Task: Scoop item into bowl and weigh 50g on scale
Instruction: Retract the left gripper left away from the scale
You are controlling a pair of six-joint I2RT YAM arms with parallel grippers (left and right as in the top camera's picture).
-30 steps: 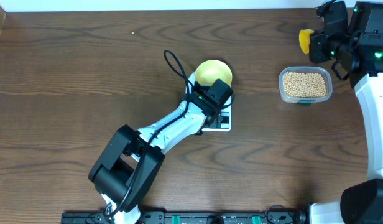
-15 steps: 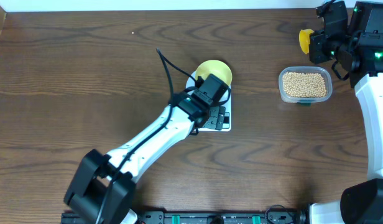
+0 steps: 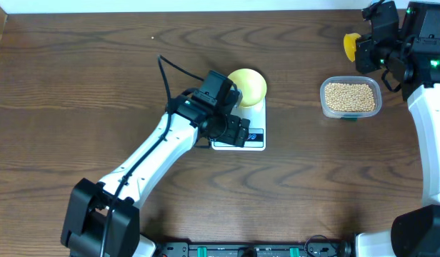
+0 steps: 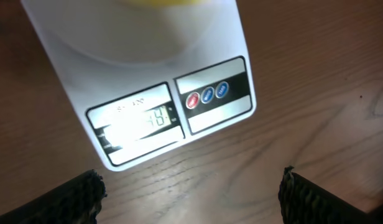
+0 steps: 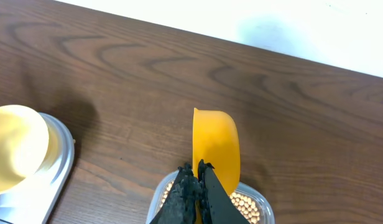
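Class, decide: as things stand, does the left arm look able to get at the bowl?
Probably yes: the open left gripper hovers over the scale, beside the bowl, with nothing between them.

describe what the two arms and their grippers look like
Both arms are built alike: white rounded links between chunky black joints. The left arm has a thin black cable looping free by its wrist; the right arm shows a small green light. The left gripper and right gripper are black, with rough-textured fingers.
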